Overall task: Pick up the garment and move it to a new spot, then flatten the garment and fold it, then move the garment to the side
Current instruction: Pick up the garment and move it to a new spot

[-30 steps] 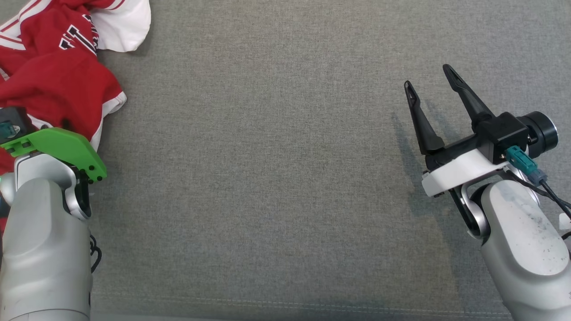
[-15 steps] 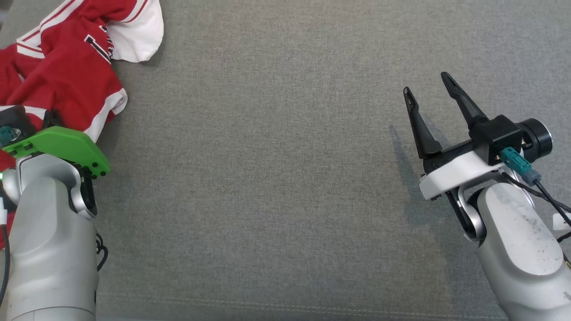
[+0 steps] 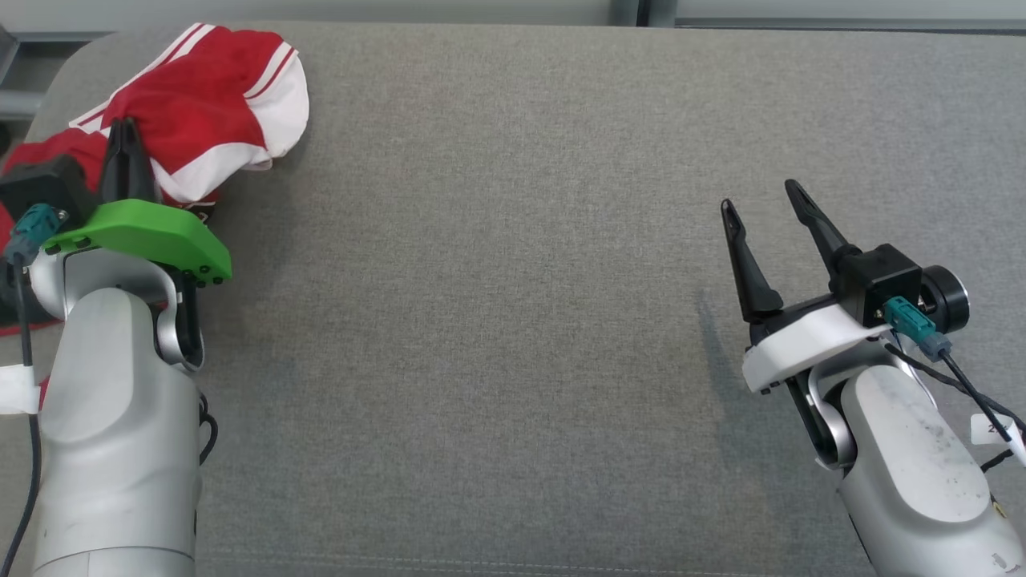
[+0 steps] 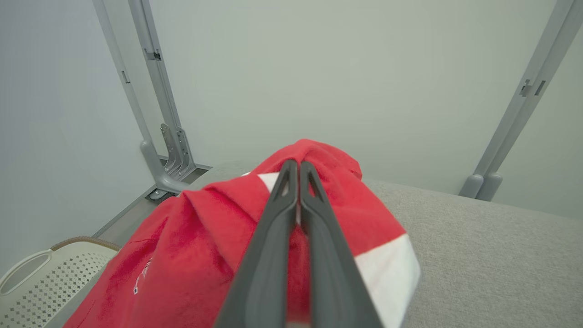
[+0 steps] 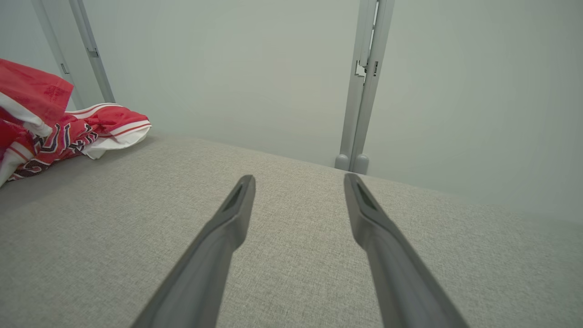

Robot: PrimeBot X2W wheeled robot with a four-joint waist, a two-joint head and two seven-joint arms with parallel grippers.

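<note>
The garment (image 3: 212, 104) is a red jersey with white trim, bunched at the far left corner of the grey table. My left gripper (image 3: 124, 144) is shut on a raised fold of it. In the left wrist view the two fingers meet at the gripper (image 4: 298, 165), with the red garment (image 4: 200, 237) draped around and below them. My right gripper (image 3: 757, 196) hovers open over bare table at the right, with nothing between its fingers. The right wrist view shows that open gripper (image 5: 298, 180) and the garment (image 5: 91, 130) far off to its left.
The grey padded table (image 3: 497, 304) stretches wide between the two arms. Its far edge and rounded left corner (image 3: 72, 64) lie close to the garment. A white perforated basket (image 4: 36, 282) stands below that corner. Grey frame posts (image 5: 364, 91) rise behind the table.
My left gripper has closed on the garment and drawn a fold up off the table. The head camera has shifted, bringing the table's far edge into view. The right gripper stays open.
</note>
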